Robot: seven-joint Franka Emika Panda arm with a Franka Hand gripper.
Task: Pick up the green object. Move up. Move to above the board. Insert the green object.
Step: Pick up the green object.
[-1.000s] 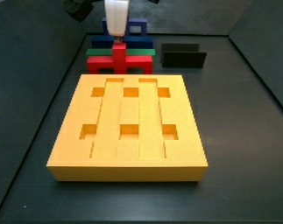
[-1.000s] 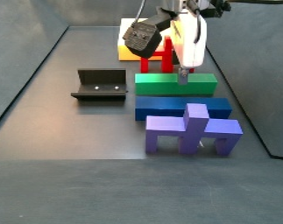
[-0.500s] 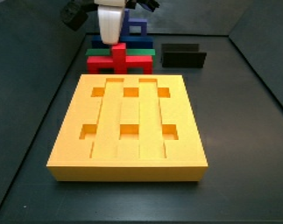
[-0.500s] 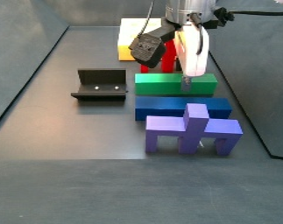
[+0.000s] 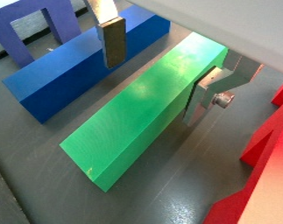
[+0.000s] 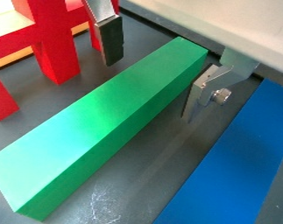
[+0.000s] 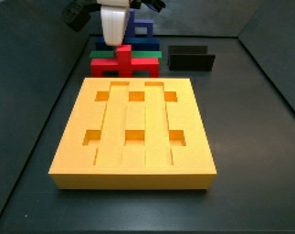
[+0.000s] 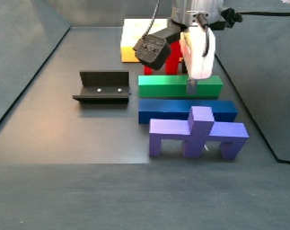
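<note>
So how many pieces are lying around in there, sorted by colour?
Green: 1, the green object, with the gripper open astride it
Red: 1, the red cross-shaped block
Blue: 1, the long blue block
Purple: 1, the purple block
Yellow: 1, the board
Black: 1, the fixture
Total: 6

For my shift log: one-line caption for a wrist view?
Open gripper straddling the middle of the solid bright green rectangular bar, fingers not yet closed.
</note>
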